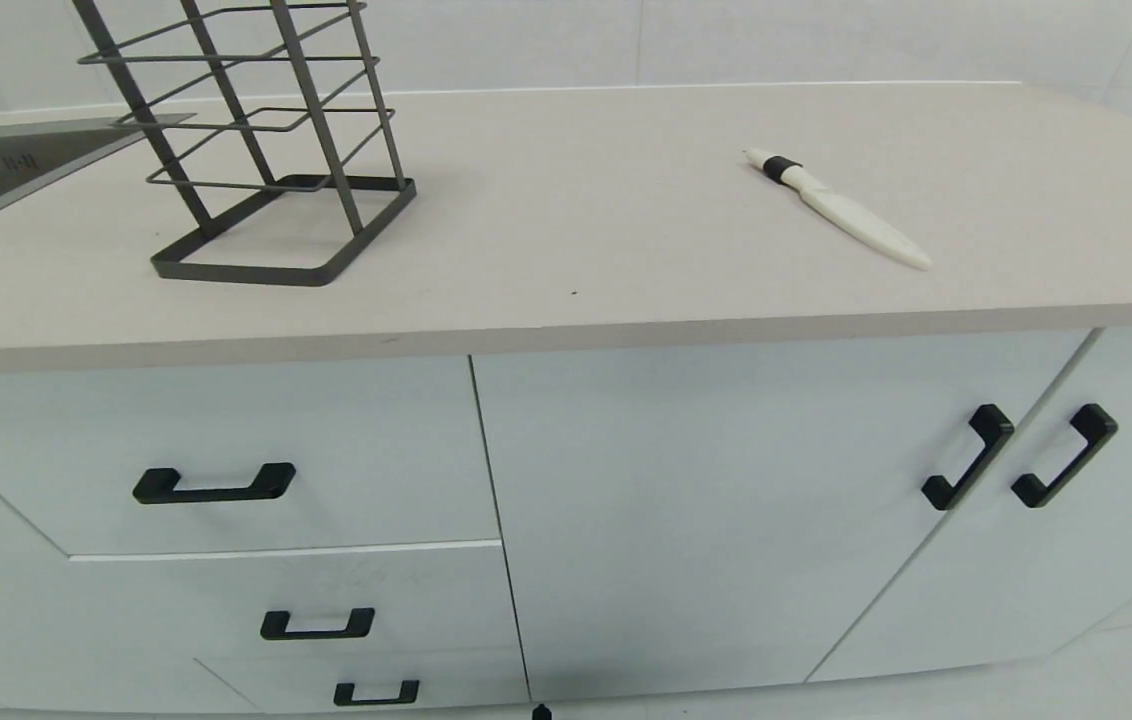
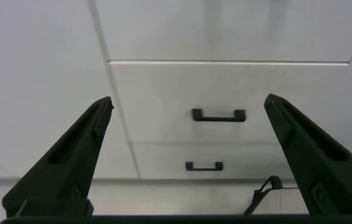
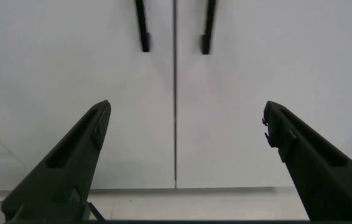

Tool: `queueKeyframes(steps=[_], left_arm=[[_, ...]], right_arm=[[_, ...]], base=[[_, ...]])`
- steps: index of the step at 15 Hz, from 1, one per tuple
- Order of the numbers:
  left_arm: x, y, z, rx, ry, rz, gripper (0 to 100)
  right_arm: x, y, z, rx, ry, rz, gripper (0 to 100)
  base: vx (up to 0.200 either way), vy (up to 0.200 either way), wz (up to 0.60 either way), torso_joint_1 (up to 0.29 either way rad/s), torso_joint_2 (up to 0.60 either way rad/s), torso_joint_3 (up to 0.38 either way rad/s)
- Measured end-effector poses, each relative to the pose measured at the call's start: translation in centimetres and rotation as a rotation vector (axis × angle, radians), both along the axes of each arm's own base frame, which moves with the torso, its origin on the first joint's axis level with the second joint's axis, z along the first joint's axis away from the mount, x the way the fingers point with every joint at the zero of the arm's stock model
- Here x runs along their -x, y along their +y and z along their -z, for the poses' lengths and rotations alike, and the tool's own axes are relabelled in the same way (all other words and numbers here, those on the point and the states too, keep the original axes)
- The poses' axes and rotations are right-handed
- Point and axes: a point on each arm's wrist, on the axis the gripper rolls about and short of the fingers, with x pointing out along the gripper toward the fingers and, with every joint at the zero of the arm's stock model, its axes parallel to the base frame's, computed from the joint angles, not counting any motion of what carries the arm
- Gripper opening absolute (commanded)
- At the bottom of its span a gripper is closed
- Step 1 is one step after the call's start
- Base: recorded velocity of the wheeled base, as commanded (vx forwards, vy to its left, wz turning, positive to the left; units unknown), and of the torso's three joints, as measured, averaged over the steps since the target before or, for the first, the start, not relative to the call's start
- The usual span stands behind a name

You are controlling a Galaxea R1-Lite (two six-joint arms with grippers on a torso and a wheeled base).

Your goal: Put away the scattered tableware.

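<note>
While both arms sit low before the cabinet front, the left gripper (image 2: 188,98) faces the drawers (image 2: 226,87) and the right gripper (image 3: 186,104) faces the double doors (image 3: 101,93), each spread wide and holding nothing. A white knife (image 1: 841,208) with a black band lies flat on the surface (image 1: 566,230), right of the wire rack (image 1: 256,150), well above both grippers.

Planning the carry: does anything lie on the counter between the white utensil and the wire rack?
Nothing visible does: only plain countertop lies between the white utensil and the wire rack.
</note>
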Motion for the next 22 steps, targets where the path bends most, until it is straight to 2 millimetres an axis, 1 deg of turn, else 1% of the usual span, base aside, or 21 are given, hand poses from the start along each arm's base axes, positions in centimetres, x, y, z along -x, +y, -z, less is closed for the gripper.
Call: queueKeyframes(steps=[6,11,14,18,22], left_arm=[[0.0,0.0,0.0,0.002,0.0,0.0,100],[0.0,0.0,0.01,0.002,0.001,0.0,100],[0.0,0.01,0.0,0.004,0.0,-0.004,100],[0.0,0.01,0.01,0.006,0.001,-0.005,100],[0.0,0.01,-0.02,0.005,-0.002,-0.005,100]], right_arm=[[0.0,0.0,0.0,0.001,0.0,0.0,100],[0.0,0.0,0.0,0.002,0.0,0.001,100],[0.0,0.0,0.0,0.002,0.0,0.0,100],[0.0,0.0,0.0,0.001,0.0,0.0,100],[0.0,0.0,-0.01,0.002,0.0,-0.001,100]], base=[[0.0,0.0,0.0,0.0,0.0,0.0],[0.0,-0.2,0.0,0.005,0.0,0.005],[0.0,0.0,0.0,0.0,0.0,0.0],[0.2,0.0,0.0,0.0,0.0,0.002],[0.0,0.0,0.0,0.0,0.0,0.0]])
